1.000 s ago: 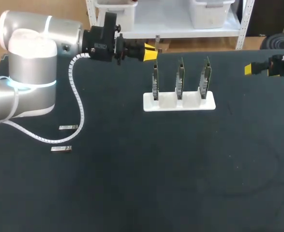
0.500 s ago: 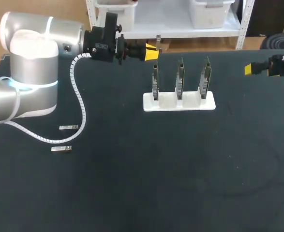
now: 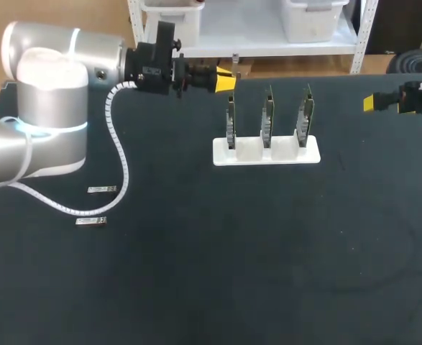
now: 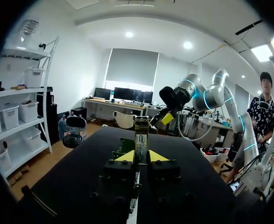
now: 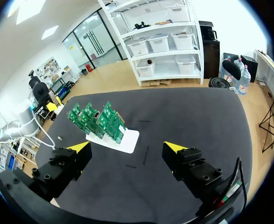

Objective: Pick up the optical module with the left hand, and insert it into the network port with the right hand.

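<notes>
Module (image 4: 141, 138) clamped crosswise in our left gripper (image 3: 226, 80), at tabletop's far edge just behind card rack (image 3: 266, 152). Our right gripper (image 3: 369, 103) wide open, empty, near right edge; rack roughly between them.

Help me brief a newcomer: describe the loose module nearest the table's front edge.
From the white board holder, look toward the left arm: two silver modules lie flat. Pick the front module, camera-side of the coiled cable; the rear module lies beyond.
</notes>
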`<control>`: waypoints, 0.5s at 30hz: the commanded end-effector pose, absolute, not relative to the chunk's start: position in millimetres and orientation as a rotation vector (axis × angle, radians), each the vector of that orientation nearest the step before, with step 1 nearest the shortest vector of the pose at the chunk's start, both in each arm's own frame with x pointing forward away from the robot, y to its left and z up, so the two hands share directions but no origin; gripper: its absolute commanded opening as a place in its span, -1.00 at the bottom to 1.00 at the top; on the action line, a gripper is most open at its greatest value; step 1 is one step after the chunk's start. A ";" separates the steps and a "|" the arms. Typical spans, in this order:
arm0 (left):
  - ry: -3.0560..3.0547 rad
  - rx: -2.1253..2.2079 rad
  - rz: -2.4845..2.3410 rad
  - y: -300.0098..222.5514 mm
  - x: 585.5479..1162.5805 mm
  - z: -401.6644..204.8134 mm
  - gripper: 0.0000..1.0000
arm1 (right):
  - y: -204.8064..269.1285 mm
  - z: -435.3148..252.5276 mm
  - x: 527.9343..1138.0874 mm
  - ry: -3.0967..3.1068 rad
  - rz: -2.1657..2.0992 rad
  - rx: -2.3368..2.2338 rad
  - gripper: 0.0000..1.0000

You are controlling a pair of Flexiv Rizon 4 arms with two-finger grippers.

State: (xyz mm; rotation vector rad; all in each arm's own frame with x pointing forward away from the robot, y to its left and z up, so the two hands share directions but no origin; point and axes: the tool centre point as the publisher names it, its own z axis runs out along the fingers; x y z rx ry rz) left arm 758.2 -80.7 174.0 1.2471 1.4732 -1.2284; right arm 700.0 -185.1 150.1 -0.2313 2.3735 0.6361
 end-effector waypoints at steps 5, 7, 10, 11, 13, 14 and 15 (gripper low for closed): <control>1.478 1.236 -1.231 -82.9 760.0 169.0 -1.00 | -185.1 150.0 700.0 2.374 0.636 -0.231 1.00; 1.476 1.239 -1.234 -83.1 759.2 167.8 -1.00 | -185.1 150.0 700.0 2.374 0.636 -0.231 1.00; 1.473 1.243 -1.239 -83.3 758.4 167.5 -1.00 | -185.1 150.0 700.0 2.374 0.636 -0.231 1.00; 1.474 1.242 -1.239 -83.3 758.3 167.5 -1.00 | -185.1 150.0 700.0 2.374 0.636 -0.231 1.00; 1.475 1.240 -1.239 -83.2 758.4 167.3 -1.00 | -185.1 150.0 700.0 2.374 0.636 -0.231 1.00; 1.476 1.238 -1.239 -83.0 758.5 167.3 -1.00 | -185.1 150.0 700.0 2.374 0.636 -0.231 1.00; 1.476 1.238 -1.238 -82.7 758.6 167.2 -1.00 | -185.1 150.0 700.0 2.374 0.636 -0.231 1.00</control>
